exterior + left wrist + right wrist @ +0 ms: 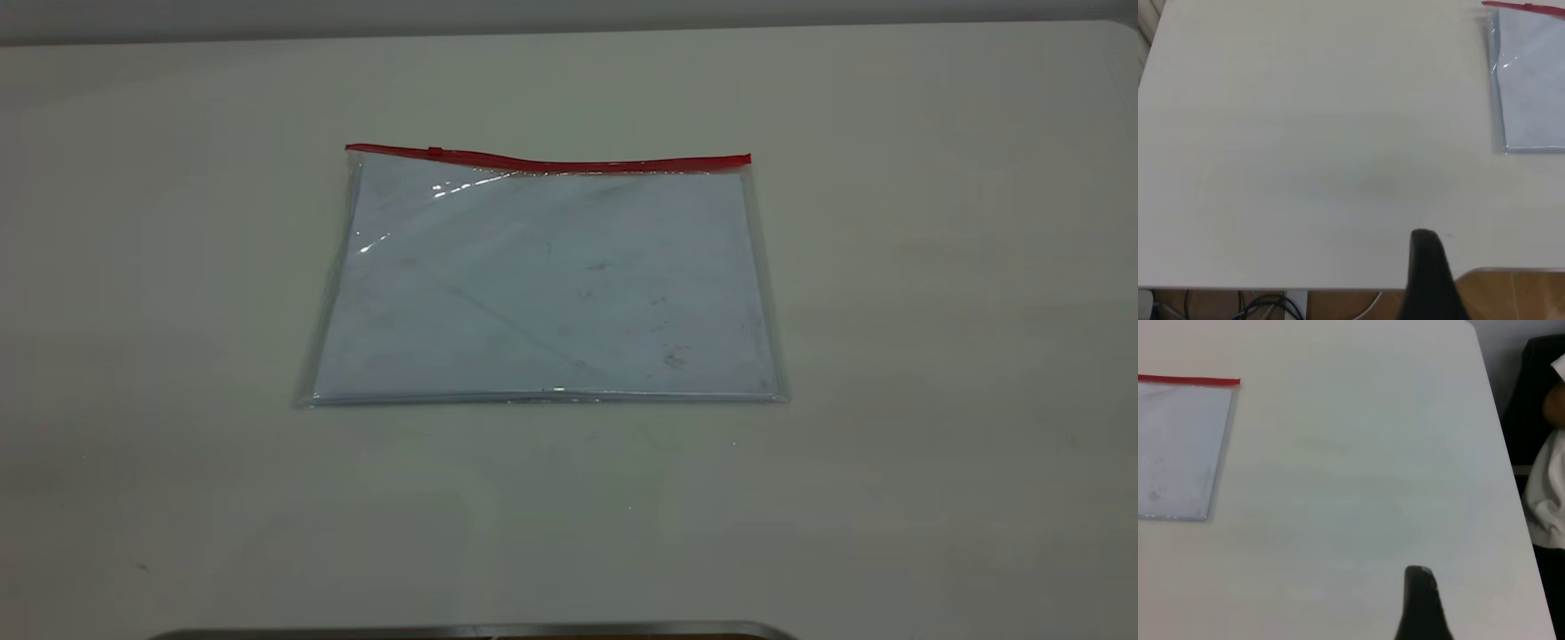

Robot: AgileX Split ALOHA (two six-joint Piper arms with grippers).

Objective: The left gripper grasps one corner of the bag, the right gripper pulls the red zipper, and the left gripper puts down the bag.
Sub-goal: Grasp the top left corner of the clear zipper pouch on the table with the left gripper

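Observation:
The bag (pixel 547 284), a clear pouch holding pale smudged sheets, lies flat in the middle of the table. The red zipper (pixel 551 163) runs along its far edge, with the slider tab (pixel 435 151) near the left end. Neither arm appears in the exterior view. In the left wrist view the left gripper (pixel 1426 243) shows as one black tip over the table's near edge, well away from the bag (pixel 1531 80) and holding nothing. In the right wrist view the right gripper (pixel 1418 577) is also a single black tip, far from the bag (pixel 1178 447) and its red zipper (pixel 1188 380).
The white table (pixel 933 356) surrounds the bag. A wooden floor (pixel 1511 297) and cables (pixel 1265 307) lie past the table's edge beside the left gripper. A person in white clothing (pixel 1546 500) sits beyond the table's side edge by the right arm.

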